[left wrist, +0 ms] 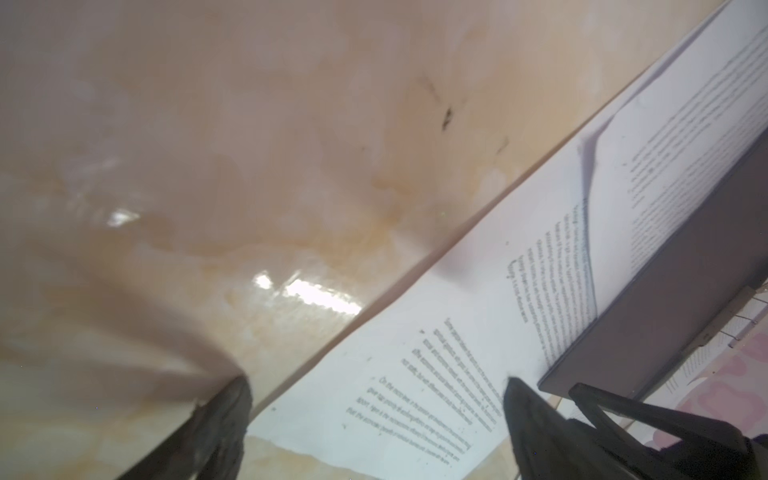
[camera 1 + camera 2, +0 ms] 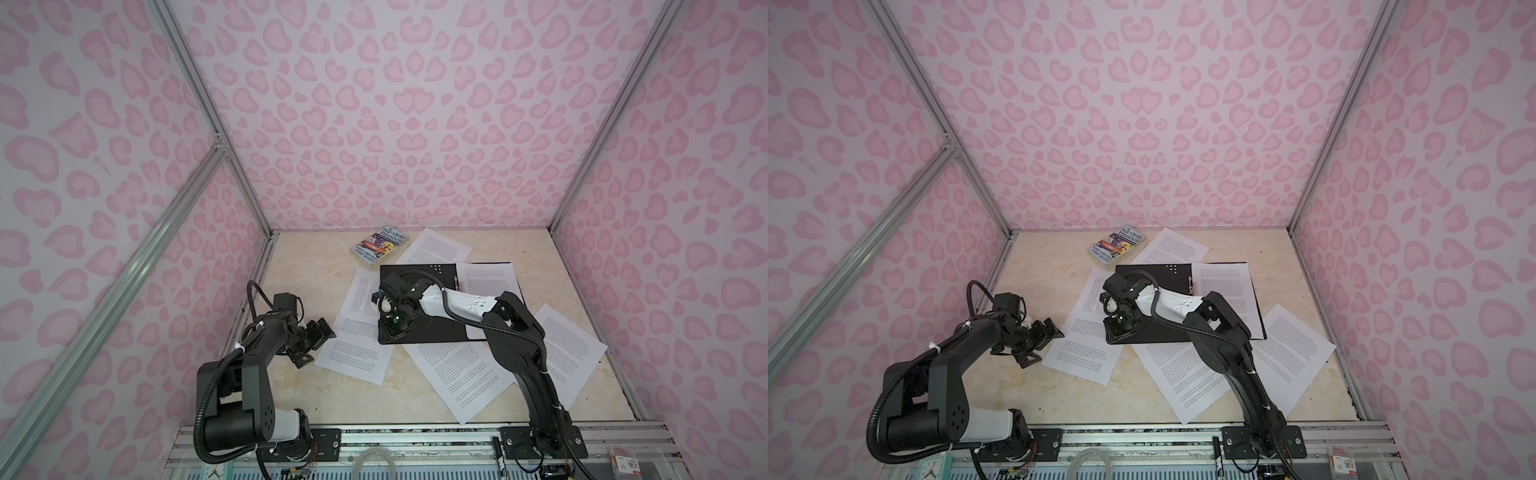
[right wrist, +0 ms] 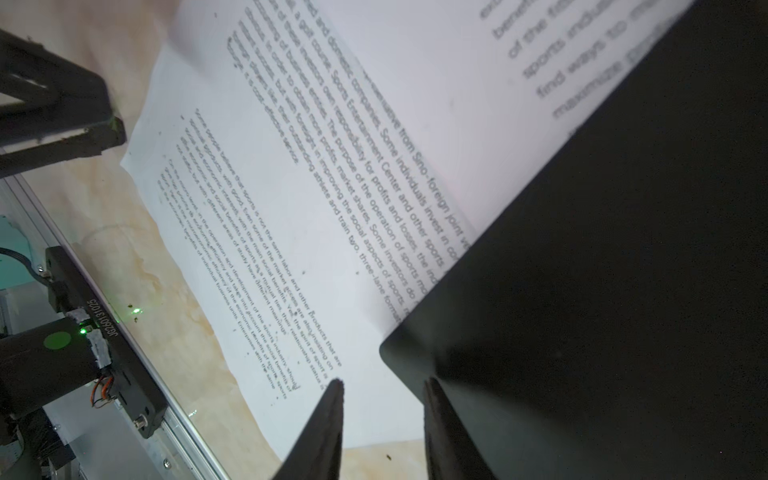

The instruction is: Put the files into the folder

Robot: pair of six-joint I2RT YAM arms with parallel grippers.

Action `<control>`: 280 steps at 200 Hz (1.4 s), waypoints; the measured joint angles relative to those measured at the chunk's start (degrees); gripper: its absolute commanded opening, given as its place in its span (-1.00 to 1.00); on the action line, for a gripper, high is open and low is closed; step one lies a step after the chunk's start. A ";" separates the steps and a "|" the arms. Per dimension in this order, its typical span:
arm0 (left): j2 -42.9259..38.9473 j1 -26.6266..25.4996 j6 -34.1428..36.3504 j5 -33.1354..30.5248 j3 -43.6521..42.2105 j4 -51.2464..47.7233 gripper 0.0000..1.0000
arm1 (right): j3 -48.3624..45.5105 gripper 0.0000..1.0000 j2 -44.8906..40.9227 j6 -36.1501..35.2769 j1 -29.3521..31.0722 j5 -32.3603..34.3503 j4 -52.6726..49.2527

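The folder [image 2: 436, 332] lies open at the table's middle, black inside up, seen in both top views [image 2: 1163, 332]. One of the files [image 2: 490, 282] rests on its right half. Several other files lie loose around it, such as one at the near left [image 2: 357, 357] and one at the front [image 2: 457, 374]. My right gripper [image 2: 388, 328] [image 3: 384, 381] is at the folder's near-left corner [image 3: 602, 291]. Its jaws are narrowed but apart, with white paper showing between them. My left gripper [image 2: 322, 347] [image 1: 378, 382] stands wide open over the near-left sheet's edge [image 1: 415, 374], holding nothing.
A colourful paperback book [image 2: 380, 245] lies at the back, left of the farthest sheet [image 2: 440, 245]. Pink-patterned walls close in three sides. An aluminium rail [image 2: 415, 436] with the arm bases runs along the front edge.
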 measured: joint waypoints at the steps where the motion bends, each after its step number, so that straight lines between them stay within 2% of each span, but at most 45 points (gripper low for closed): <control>1: -0.02 0.02 0.00 0.02 -0.04 0.09 0.93 | -0.04 -0.39 0.02 0.00 0.00 -0.02 -0.02; 64: -2.27 0.33 -2.23 -1.01 -2.80 2.16 0.93 | -1.64 -0.43 0.28 0.00 0.13 -1.07 -0.09; 114: -2.58 0.92 -4.96 0.85 -4.68 4.50 0.93 | -1.84 -0.47 0.61 -0.02 -0.07 -2.75 0.02; 144: -6.05 0.96 -6.91 7.13 -9.66 13.25 0.93 | -1.84 -0.48 0.76 0.02 -0.26 -3.56 0.09; 164: -7.82 0.87 -7.65 10.12 -11.69 15.74 0.93 | -1.84 -0.48 0.96 0.02 -0.26 -4.07 0.26; 227: -11.32 0.61 -10.03 15.10 -11.96 10.08 0.93 | -1.73 -0.49 1.49 0.07 -0.31 -5.51 0.42; 280: -13.79 0.61 -14.88 20.50 -14.36 12.39 0.93 | -1.75 -0.49 1.49 0.09 -0.31 -5.75 0.44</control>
